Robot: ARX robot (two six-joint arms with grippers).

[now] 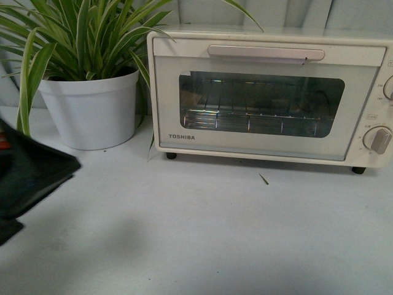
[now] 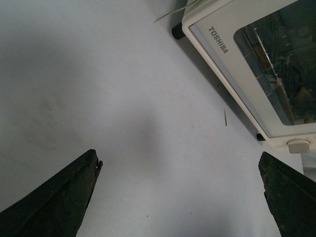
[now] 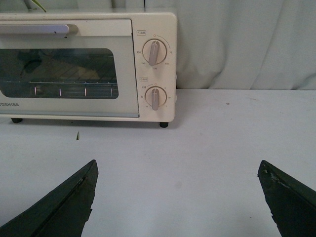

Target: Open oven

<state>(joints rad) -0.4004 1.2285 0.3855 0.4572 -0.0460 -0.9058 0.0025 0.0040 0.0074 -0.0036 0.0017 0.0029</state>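
The cream-white TOSHIBA oven (image 1: 270, 147) stands at the back right of the table, door shut. Its silver bar handle (image 1: 265, 53) runs along the top of the door, and a wire rack shows behind the glass window (image 1: 261, 103). The oven also shows in the left wrist view (image 2: 217, 39) and in the right wrist view (image 3: 123, 69), with two grey knobs (image 3: 154, 52). My left gripper (image 2: 180, 165) is open and empty above bare table, short of the oven's front. Part of the left arm (image 1: 27, 175) shows dark at the left edge. My right gripper (image 3: 177, 168) is open and empty, facing the oven's knob side from a distance.
A white pot (image 1: 92, 107) with a long-leaved green plant (image 1: 80, 34) stands left of the oven, close to its side. A small leaf scrap (image 1: 263, 179) lies on the white table (image 1: 202, 233) in front of the oven. A grey curtain (image 3: 247, 39) hangs behind.
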